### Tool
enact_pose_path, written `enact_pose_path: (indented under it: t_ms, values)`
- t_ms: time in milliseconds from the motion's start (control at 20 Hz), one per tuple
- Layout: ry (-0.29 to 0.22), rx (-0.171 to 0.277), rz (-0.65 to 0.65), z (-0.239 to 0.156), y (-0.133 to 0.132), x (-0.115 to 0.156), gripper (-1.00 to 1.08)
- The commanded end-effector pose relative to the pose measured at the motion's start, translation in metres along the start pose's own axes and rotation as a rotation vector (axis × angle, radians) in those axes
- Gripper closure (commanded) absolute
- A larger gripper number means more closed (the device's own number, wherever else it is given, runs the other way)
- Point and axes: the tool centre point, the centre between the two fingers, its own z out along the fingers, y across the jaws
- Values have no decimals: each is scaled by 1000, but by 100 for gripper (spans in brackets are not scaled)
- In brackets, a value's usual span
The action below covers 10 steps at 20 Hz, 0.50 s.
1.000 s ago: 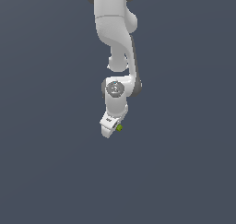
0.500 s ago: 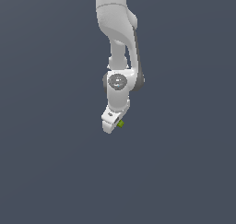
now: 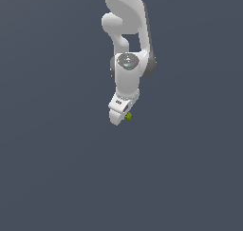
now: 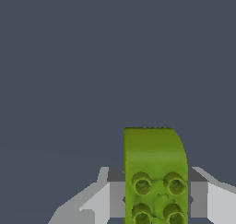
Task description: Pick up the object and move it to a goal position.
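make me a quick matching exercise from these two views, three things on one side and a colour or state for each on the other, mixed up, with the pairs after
Column one:
1. green block
2. gripper
3. fingers

Column two:
A. white, at the end of the arm, pointing down in the exterior view
B. lime green with round studs on its face
C. grey-tipped, one pressed against each side of the block

Pairs: 1-B, 2-A, 3-C
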Motion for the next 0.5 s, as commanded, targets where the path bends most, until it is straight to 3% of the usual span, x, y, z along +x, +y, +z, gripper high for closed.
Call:
enact_pose_path:
  t_ms: [0, 450]
  values:
    - [0, -1, 0, -23, -10, 2, 108]
    - [0, 0, -1, -112, -46, 10, 108]
